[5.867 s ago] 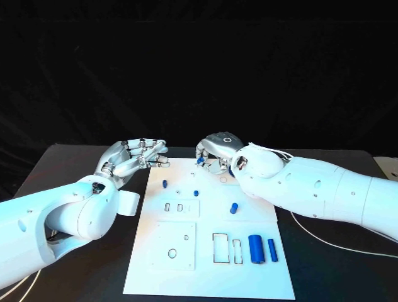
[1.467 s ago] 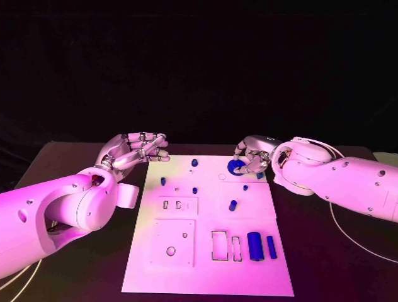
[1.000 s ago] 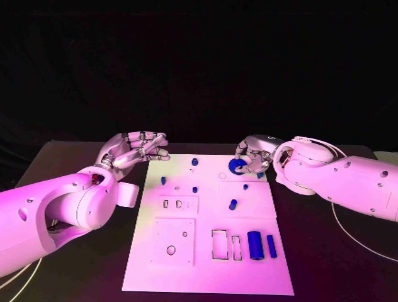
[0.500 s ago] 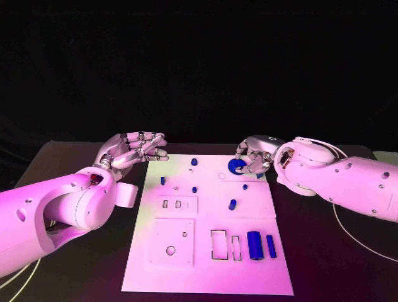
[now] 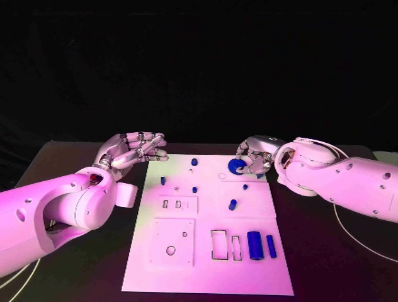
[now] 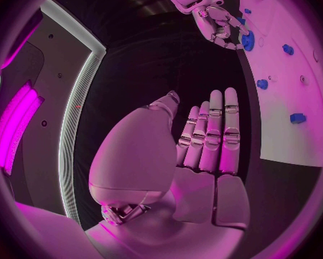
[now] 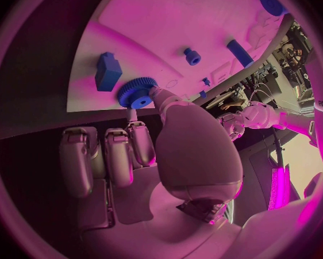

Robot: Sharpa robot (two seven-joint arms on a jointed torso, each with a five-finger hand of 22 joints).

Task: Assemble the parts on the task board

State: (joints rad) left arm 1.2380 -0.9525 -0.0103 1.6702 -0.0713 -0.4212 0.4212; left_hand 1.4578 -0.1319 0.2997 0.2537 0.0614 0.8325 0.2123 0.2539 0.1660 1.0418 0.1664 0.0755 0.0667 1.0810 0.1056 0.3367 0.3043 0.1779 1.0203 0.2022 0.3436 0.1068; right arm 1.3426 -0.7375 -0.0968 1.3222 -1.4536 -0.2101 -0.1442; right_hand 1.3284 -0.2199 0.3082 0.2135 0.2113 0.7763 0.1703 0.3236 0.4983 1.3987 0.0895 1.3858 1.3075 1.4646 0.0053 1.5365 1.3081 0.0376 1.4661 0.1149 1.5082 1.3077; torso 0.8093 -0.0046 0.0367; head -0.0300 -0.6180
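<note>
Right now the right hand (image 5: 254, 158) pinches a small blue gear (image 5: 236, 166) between thumb and fingertip, over the far right part of the white board (image 5: 208, 277). The right wrist view shows the same: gear (image 7: 138, 92) toothed, flat disc, sitting at the fingertip, just above or on the board surface, can't tell if it touches. A blue block (image 7: 107, 70) lies just beside the gear on the board edge side.

Key relation: the gear's axis looks roughly upright, face toward the board, so it likely lies flat on the board under the hand. Exact seat is hidden by the fingers. A short blue peg (image 5: 245, 187) stands nearer the robot than the gear, close by, and a longer blue pin (image 5: 233, 204) nearer still.

Left hand (image 5: 133, 151) hovers off the board's far left corner, holding nothing, fingers loosely curled in the head view, straight side by side in the left wrist view (image 6: 204, 149). Well apart from the gear; right hand is the one on it.

Judgement: just grasping the gear to pick it up, many parts left loose, e.g. the blue cylinder (image 5: 254, 245) at the near end.
</note>
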